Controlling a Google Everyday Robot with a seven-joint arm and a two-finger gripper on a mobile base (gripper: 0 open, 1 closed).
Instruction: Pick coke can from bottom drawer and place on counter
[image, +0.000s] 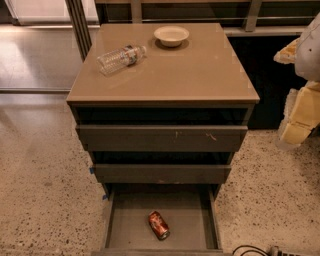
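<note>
The coke can (159, 225) is red and lies on its side on the flat floor of the bottom drawer (125, 225), which is pulled out toward me. The counter (200, 70) is the glossy tan top of the dark cabinet. My gripper (301, 114) shows as white and pale yellow parts at the right edge of the view. It is beside the cabinet's right side, well above counter height, far above and to the right of the can. It holds nothing that I can see.
A clear plastic water bottle (120, 58) lies on its side at the counter's back left. A shallow white bowl (171, 35) sits at the back middle. The two upper drawers (161, 138) are slightly open. Speckled floor surrounds the cabinet; a black cable (250, 250) lies at the lower right.
</note>
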